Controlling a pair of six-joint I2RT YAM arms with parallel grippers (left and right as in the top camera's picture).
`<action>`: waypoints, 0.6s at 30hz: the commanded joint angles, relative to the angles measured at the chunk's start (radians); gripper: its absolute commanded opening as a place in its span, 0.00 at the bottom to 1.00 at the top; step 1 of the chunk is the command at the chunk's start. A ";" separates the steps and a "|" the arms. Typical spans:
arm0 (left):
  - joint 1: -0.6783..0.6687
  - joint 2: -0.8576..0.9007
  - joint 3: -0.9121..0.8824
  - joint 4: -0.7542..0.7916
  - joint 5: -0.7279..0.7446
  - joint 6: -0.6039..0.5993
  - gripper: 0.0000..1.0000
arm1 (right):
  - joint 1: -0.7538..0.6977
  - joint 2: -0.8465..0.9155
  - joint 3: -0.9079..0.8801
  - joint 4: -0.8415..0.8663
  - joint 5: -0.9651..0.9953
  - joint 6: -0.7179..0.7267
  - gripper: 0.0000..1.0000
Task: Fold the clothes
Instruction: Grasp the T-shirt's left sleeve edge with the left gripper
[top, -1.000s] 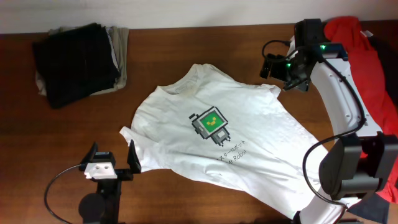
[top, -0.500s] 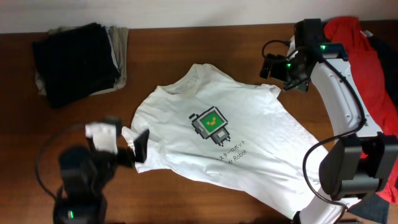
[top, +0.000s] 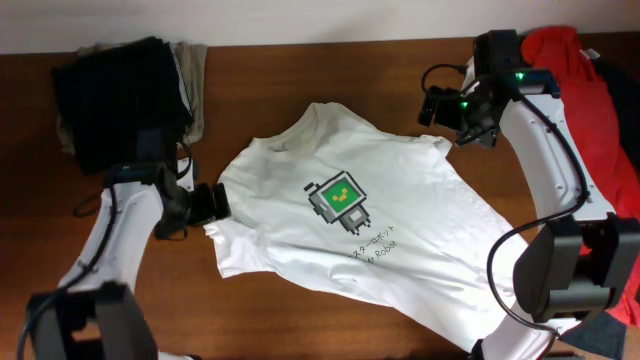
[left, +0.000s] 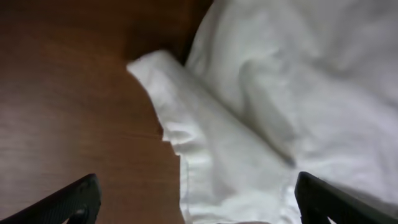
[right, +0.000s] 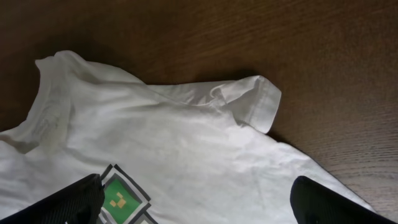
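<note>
Arms stretch toward sleeves of white T-shirt (top: 400, 230), left end effector (top: 208, 203) and right end effector (top: 430, 105) both spread.

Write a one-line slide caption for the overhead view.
Left gripper at one sleeve of the white T-shirt, right gripper open near the other.

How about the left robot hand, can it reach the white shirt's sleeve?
Probably yes. The left gripper sits right by the sleeve of the white T-shirt, jaws wide open, and nothing blocks the way.
</note>
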 joint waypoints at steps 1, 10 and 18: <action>0.002 0.080 0.016 -0.035 -0.022 -0.032 0.99 | -0.001 -0.031 0.017 0.000 0.002 0.009 0.99; -0.047 0.209 0.014 -0.010 -0.021 -0.061 0.89 | -0.001 -0.031 0.017 0.000 0.002 0.009 0.98; -0.060 0.262 0.004 0.027 -0.018 -0.061 0.20 | -0.001 -0.031 0.017 0.000 0.002 0.009 0.99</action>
